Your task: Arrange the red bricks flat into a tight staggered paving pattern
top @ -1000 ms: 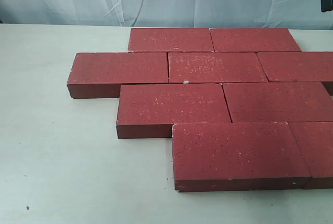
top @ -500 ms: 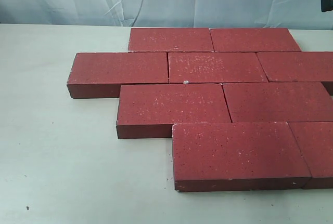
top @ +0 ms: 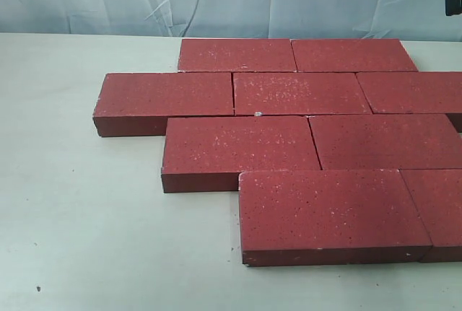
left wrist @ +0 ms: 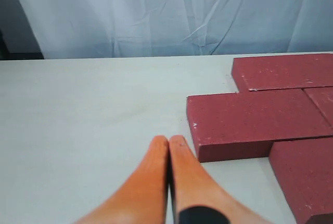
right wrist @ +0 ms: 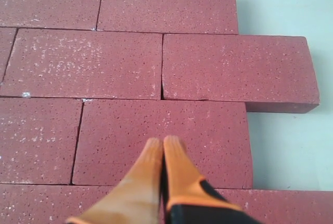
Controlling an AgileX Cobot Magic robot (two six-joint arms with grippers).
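The left gripper has its orange fingers pressed together on nothing and hangs over bare table. Its tips are high above the table, well away from the end brick and not touching it. That end brick juts furthest left in the exterior view, with its long axis running across that view, like all the bricks. The right gripper is likewise closed and empty, poised above the middle of the paving, though I cannot tell how high. The bricks lie flat on the table in four offset rows and the joints look tight, so the pattern seems all but finished. If any nudge remains, it would probably be to the jutting brick, and the left arm is the nearer one. Compared with the earlier exterior frames, no brick has shifted.
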